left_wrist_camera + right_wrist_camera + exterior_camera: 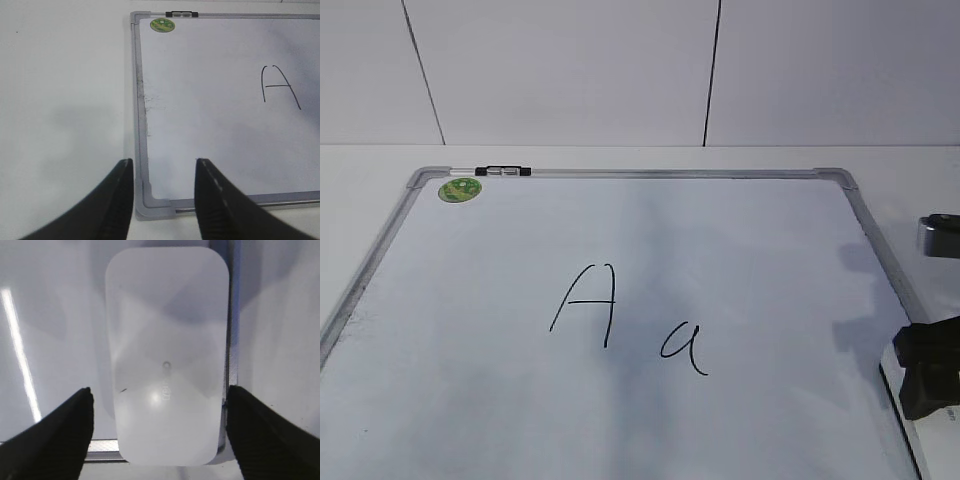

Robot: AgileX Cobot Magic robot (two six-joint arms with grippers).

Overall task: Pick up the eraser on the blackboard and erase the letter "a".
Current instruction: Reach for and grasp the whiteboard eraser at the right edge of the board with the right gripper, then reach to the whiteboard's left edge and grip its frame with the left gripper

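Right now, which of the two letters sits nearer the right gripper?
The small lowercase "a": it sits right of the taller capital "A", closer to the right gripper.

We hold our left gripper [164, 200] high with its two dark fingers spread apart and nothing between them. Our right gripper [159, 430] points straight down, its jaws wide open; in the outside view, only its dark body [928, 365] shows at the right edge.
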